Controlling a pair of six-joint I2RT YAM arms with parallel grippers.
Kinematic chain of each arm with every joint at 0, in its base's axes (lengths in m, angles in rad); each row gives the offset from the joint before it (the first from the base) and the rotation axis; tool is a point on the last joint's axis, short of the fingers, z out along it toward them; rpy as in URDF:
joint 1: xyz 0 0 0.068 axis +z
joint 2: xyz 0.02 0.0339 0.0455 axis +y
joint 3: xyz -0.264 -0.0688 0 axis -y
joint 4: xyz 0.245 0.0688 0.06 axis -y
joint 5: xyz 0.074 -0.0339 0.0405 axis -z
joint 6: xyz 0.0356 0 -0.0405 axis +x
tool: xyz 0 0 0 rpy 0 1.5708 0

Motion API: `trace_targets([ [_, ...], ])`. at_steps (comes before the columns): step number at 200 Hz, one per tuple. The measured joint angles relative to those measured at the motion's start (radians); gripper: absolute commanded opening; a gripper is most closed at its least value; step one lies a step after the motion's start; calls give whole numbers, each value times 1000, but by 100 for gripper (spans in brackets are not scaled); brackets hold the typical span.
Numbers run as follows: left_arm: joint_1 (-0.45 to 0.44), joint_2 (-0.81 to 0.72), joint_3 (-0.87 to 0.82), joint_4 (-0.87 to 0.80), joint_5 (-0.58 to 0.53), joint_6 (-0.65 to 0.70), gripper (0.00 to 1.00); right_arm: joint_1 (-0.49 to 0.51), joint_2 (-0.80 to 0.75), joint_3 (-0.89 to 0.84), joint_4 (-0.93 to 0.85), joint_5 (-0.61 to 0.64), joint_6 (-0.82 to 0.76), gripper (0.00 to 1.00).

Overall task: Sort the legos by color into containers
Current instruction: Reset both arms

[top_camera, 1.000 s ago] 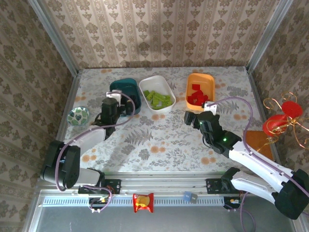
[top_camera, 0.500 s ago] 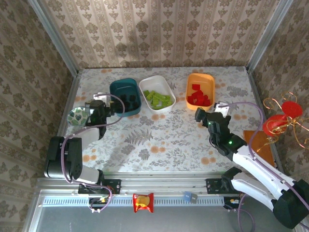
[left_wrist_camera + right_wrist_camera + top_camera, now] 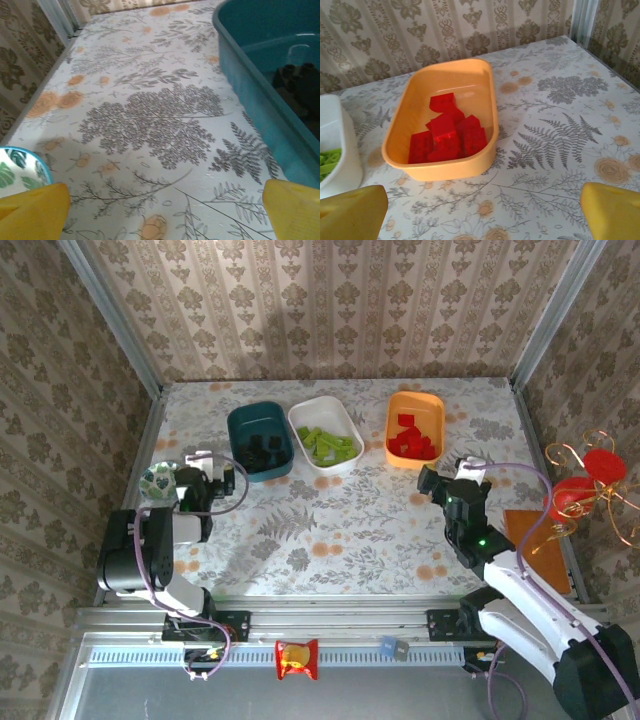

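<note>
Three containers stand in a row at the back of the table. The dark teal tub [image 3: 259,440] holds black legos [image 3: 258,450], the white tub [image 3: 325,433] green legos [image 3: 328,445], and the orange tub [image 3: 415,428] red legos [image 3: 412,438]. My left gripper [image 3: 207,470] is open and empty, low over the table left of the teal tub [image 3: 260,100]; black legos [image 3: 300,85] lie inside it. My right gripper [image 3: 442,482] is open and empty, on the near side of the orange tub [image 3: 420,167] with its red legos [image 3: 450,135].
A small round patterned dish [image 3: 160,479] sits just left of the left gripper, its rim [image 3: 15,167] by the left finger. A red and gold ornament [image 3: 585,485] and a brown pad [image 3: 535,535] lie at the right edge. Wallpapered walls close in three sides.
The left arm has drawn back toward the near edge. The left gripper moved from the teal tub down-left toward the dish. The right gripper moved right, away from the orange tub.
</note>
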Motion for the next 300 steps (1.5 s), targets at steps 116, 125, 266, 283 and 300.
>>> trace_targets([
  [116, -45, 6, -16, 102, -161, -8, 100, -228, 585, -64, 592, -142, -250, 100],
  [125, -45, 6, -16, 104, -163, -8, 100, -235, 636, -52, 608, -164, -257, 100],
  [266, -45, 6, -16, 106, -168, -8, 100, -277, 703, -18, 695, -258, -260, 100],
  [283, -45, 6, -16, 106, -168, -8, 100, -277, 703, -18, 695, -258, -260, 100],
  [300, -45, 6, -16, 106, -168, -8, 100, -277, 703, -18, 696, -258, -260, 100],
])
